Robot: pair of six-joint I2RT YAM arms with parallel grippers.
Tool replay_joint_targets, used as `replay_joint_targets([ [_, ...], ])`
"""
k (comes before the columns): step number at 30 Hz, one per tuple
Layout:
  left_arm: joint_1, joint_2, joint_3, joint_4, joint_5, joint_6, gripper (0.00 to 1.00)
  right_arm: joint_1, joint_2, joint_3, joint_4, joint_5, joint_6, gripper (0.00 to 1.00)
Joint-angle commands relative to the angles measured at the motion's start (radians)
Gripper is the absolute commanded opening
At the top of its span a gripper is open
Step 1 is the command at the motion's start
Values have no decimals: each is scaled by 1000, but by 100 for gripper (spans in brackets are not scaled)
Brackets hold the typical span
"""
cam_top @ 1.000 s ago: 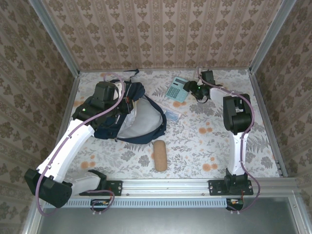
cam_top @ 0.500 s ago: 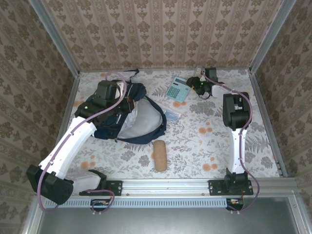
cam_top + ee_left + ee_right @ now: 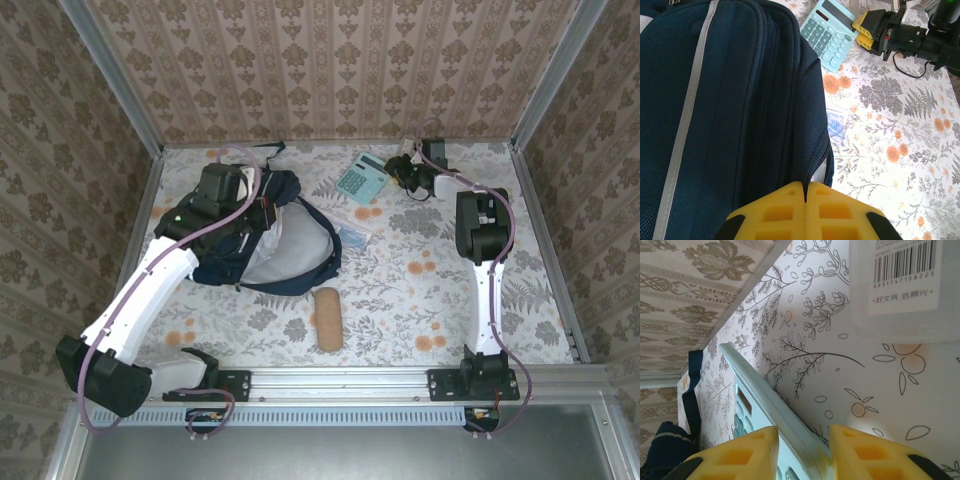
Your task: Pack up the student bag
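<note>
The student bag (image 3: 282, 192), navy with a grey lining, lies open at the back left of the table. In the left wrist view its navy shell (image 3: 740, 100) runs up from my left gripper (image 3: 805, 192), which is shut on the fabric edge by the zip. A pale teal calculator (image 3: 359, 180) lies to the right of the bag near the back wall. My right gripper (image 3: 802, 432) has its yellow pads on either side of the calculator's (image 3: 765, 400) right edge, touching its face and back. From the left wrist that gripper (image 3: 865, 27) sits at the calculator's (image 3: 832, 32) corner.
A tan roll-shaped case (image 3: 328, 318) lies near the front middle. A small clear packet (image 3: 352, 233) sits just right of the bag. A white box with a barcode (image 3: 900, 280) stands close beyond the right gripper. Walls and metal rails enclose the table.
My right gripper has moved toward the back wall onto the calculator's edge and its jaws have narrowed onto it; the calculator has shifted slightly. The left arm and the bag have stayed put.
</note>
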Motion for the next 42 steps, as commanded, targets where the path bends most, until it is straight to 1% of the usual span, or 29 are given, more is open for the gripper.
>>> replay_joint_targets([
  [1, 11, 8, 49, 14, -9, 0, 0, -4, 13, 27, 31, -26, 19, 32],
  [4, 11, 15, 51, 15, -4, 1, 0, -6, 16, 36, 33, -31, 21, 32],
  [7, 11, 20, 54, 17, -2, 2, 0, -6, 17, 39, 32, -35, 21, 28],
  [9, 11, 24, 56, 17, -1, 2, 0, -7, 15, 36, 38, -42, 20, 22],
  [11, 13, 25, 57, 17, -1, 4, 0, -8, 11, 30, 41, -43, 21, 20],
  [13, 13, 26, 57, 17, 1, 4, 0, -9, 6, 22, 50, -47, 22, 16],
  [24, 13, 25, 54, 18, 3, 3, 0, -10, -61, -50, 93, -63, 30, 14],
  [32, 15, 22, 52, 27, 5, 7, 0, -6, -224, -205, 153, -86, 42, 14],
  [35, 17, 22, 51, 36, 8, 7, 0, 3, -296, -270, 155, -98, 31, 14],
  [37, 18, 22, 49, 45, 13, 4, 0, 9, -338, -311, 150, -105, 24, 11],
  [42, 17, 20, 49, 58, 30, -1, 0, 39, -448, -420, 144, -106, 1, 12],
])
